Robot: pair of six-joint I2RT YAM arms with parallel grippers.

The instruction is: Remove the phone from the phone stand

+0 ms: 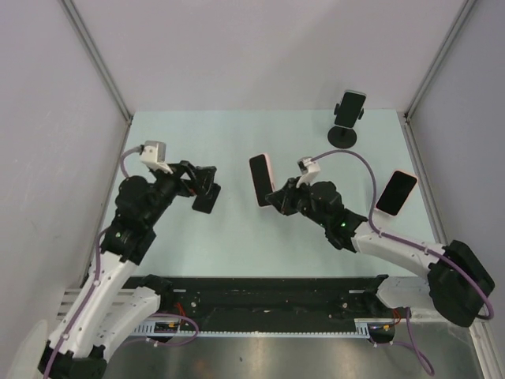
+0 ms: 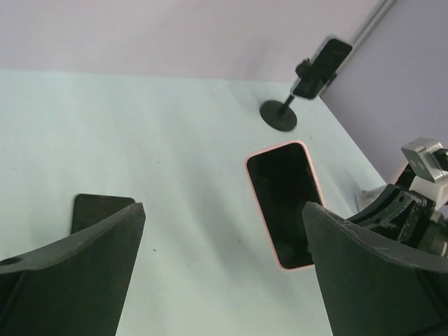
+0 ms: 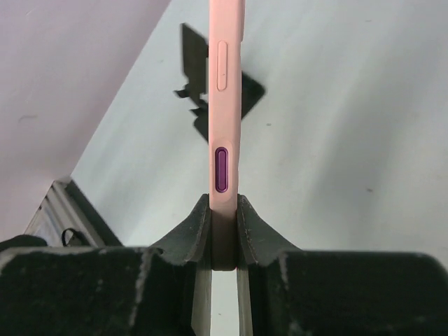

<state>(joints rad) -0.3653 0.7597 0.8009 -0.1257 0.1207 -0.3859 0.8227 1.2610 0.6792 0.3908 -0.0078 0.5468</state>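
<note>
The phone stand (image 1: 342, 136) stands on its round base at the far right corner of the table (image 1: 237, 245). Its clamp holds a mounted phone (image 1: 349, 106), tilted, with the dark screen facing the arms.

The right gripper (image 1: 278, 197) is closed on a pink-cased phone (image 1: 259, 179) and holds it on edge above the middle of the table, well apart from the stand. In the right wrist view both fingers (image 3: 197, 227) press the two faces of the case at its lower end (side buttons facing the camera).

The left gripper (image 1: 207, 189) hangs over the left half of the table with its jaws wide apart, gripping nothing. The dark base of a second phone (image 2: 101, 212) stand lies flat on the table beneath it.

A second pink phone (image 1: 395, 192) lies near the right edge, beside the right arm.
</note>
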